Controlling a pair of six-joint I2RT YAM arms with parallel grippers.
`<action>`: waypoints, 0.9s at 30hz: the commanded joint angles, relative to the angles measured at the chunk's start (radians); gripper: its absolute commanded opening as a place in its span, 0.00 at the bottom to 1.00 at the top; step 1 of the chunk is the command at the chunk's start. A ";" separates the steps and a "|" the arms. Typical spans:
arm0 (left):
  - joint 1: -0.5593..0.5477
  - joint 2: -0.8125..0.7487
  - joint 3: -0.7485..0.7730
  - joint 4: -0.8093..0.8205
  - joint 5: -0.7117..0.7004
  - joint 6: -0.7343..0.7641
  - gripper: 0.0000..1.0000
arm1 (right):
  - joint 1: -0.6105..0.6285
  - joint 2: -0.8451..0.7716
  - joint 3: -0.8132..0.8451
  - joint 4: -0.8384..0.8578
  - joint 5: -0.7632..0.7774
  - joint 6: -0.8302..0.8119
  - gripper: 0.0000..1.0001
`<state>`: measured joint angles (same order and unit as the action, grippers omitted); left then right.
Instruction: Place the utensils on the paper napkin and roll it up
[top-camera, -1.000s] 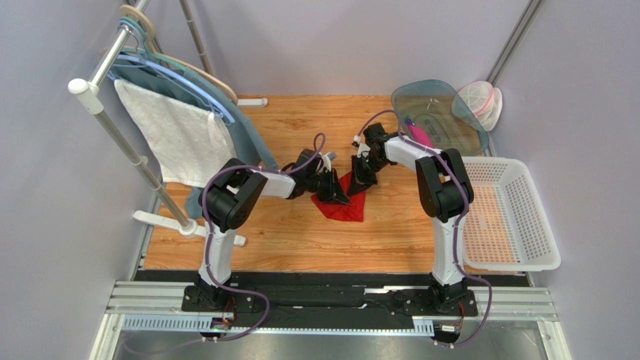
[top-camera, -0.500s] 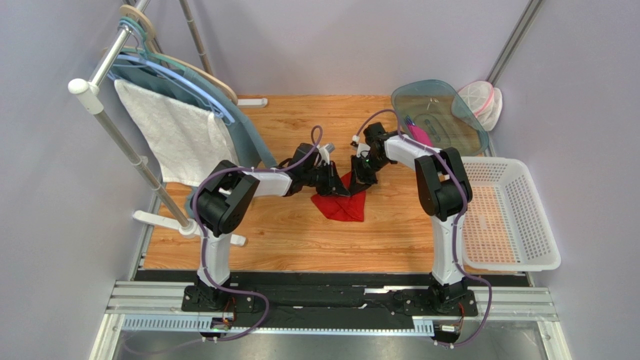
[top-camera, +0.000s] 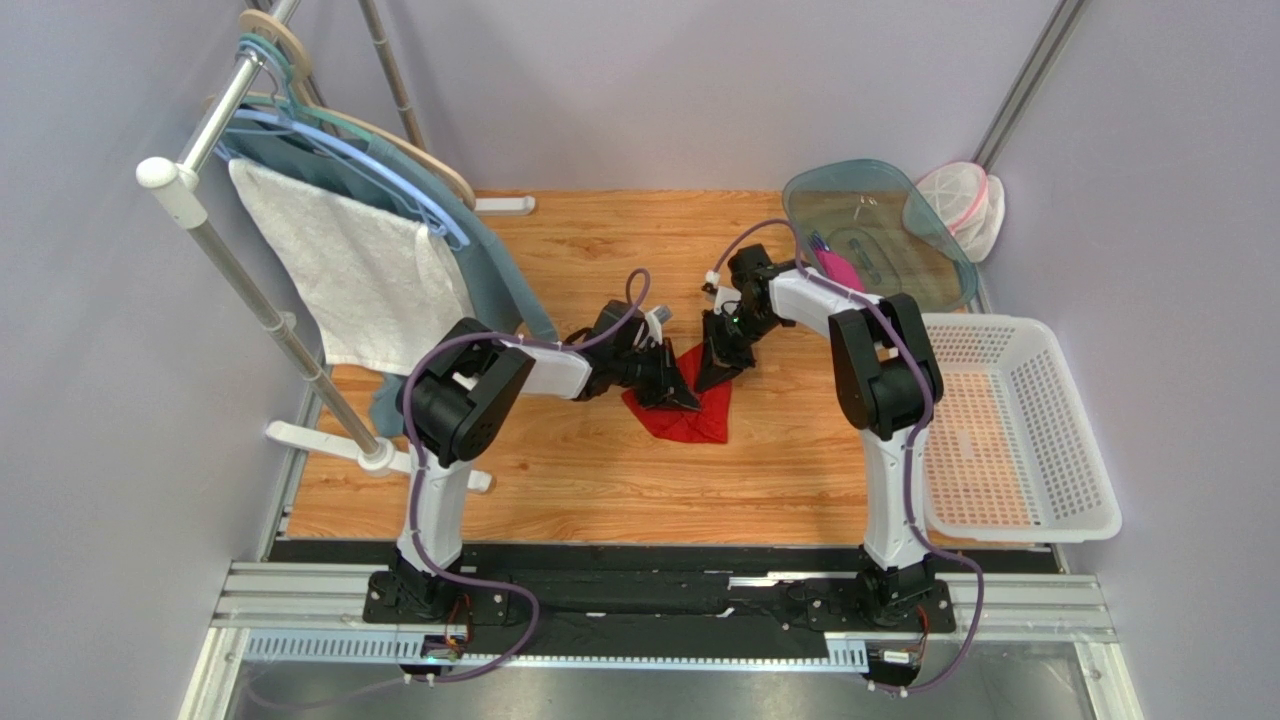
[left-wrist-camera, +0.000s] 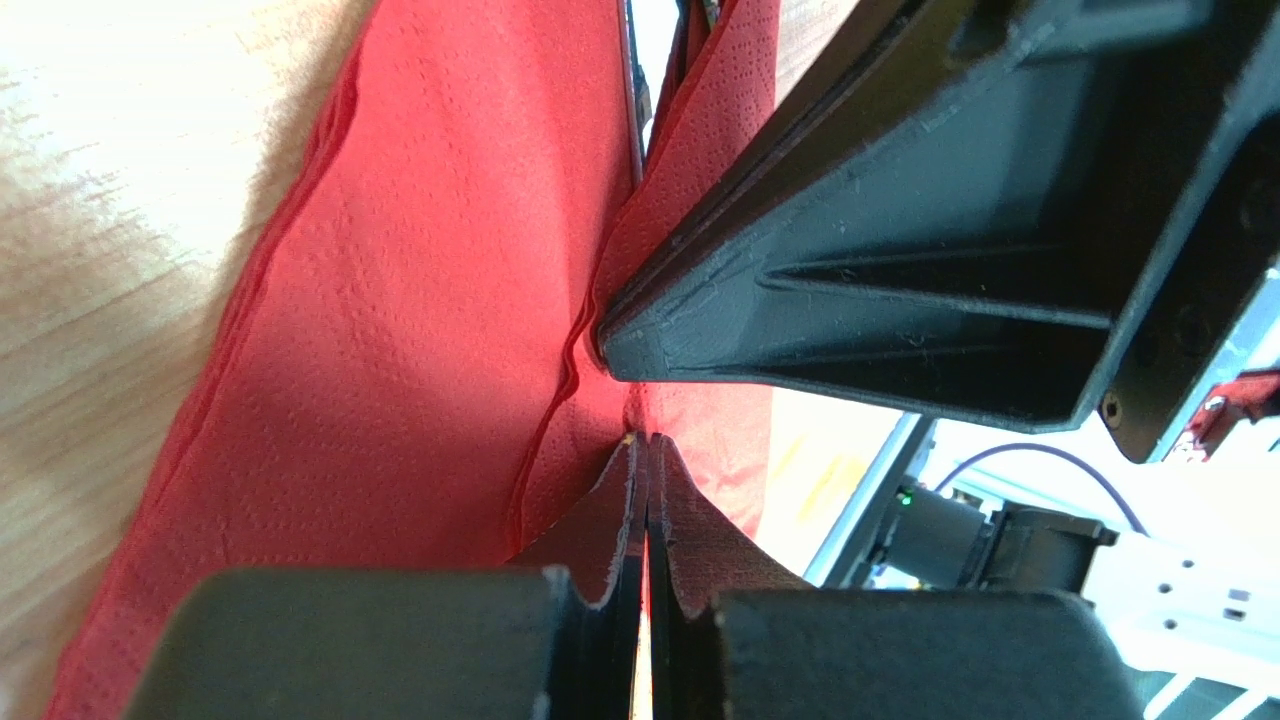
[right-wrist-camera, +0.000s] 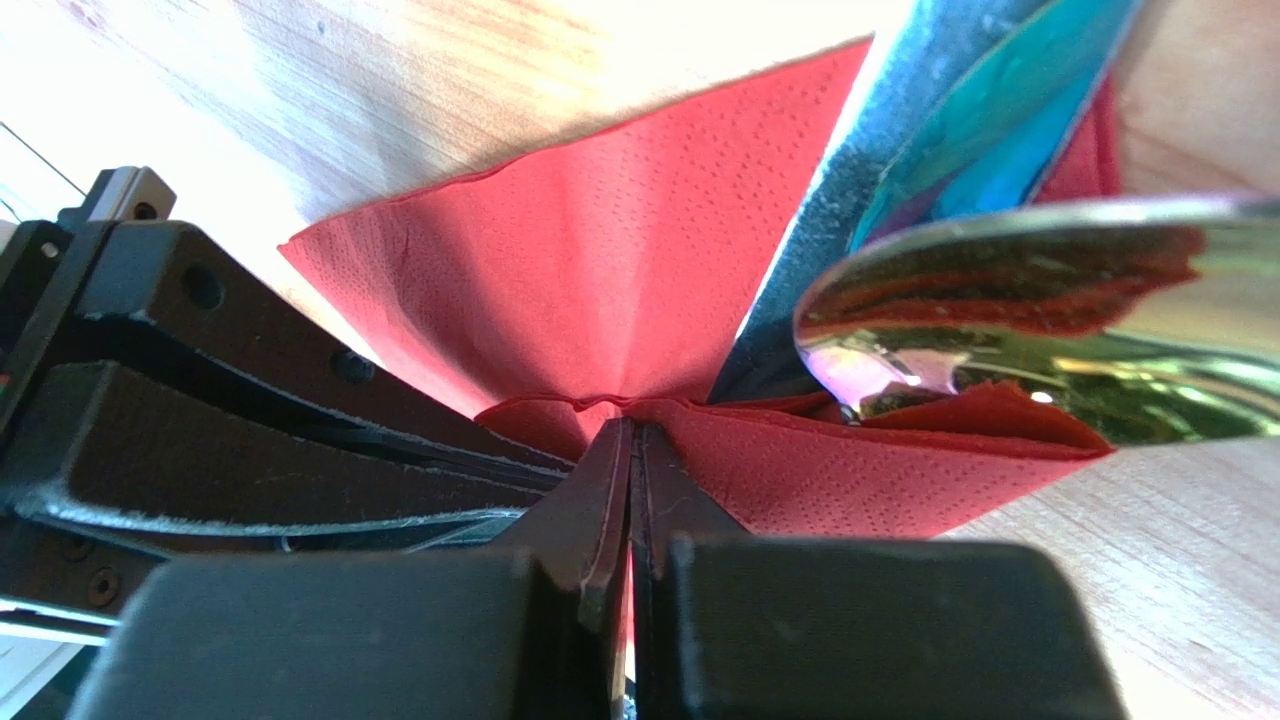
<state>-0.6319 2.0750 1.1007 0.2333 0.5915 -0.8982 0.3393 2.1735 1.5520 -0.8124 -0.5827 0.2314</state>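
The wooden table (top-camera: 571, 480) is the biggest thing here. A white basket (top-camera: 1082, 450) sits at its right edge.

Both arms reach in to the middle of the table, and their tips are very close together over the red paper.

The paper napkin (top-camera: 694, 420) lies near the middle of the table, a bit to the right. It is folded over and bunched up. One pointy end points to the far edge and the wide end points to the near edge, so its long way runs far to near.

The right gripper (right-wrist-camera: 628, 435) is squeezed tight on a fold of the napkin, and creases spread out from its tips. The left gripper (left-wrist-camera: 649, 450) is squeezed tight too. Its tips touch a raised fold, but I cannot tell if paper is pinched between them.

A shiny spoon (right-wrist-camera: 1037, 323) lies on the napkin, just beside the right gripper. In the right wrist view it lies sideways, with its bowl toward the gripper. Behind it a second shiny utensil (right-wrist-camera: 917, 150) lies slanted. It looks blue-green, and I cannot tell what kind it is.
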 joint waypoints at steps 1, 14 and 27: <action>0.003 0.074 0.014 -0.118 -0.102 0.011 0.00 | -0.008 0.014 0.013 0.016 0.092 -0.026 0.06; 0.001 0.077 0.059 -0.229 -0.174 0.036 0.00 | -0.002 -0.162 -0.035 0.005 0.090 0.078 0.22; 0.003 0.071 0.045 -0.213 -0.170 0.044 0.00 | 0.026 -0.083 -0.076 0.064 0.073 0.103 0.16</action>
<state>-0.6342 2.0960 1.1748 0.1295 0.5674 -0.9104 0.3534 2.0644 1.4715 -0.7979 -0.5133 0.3161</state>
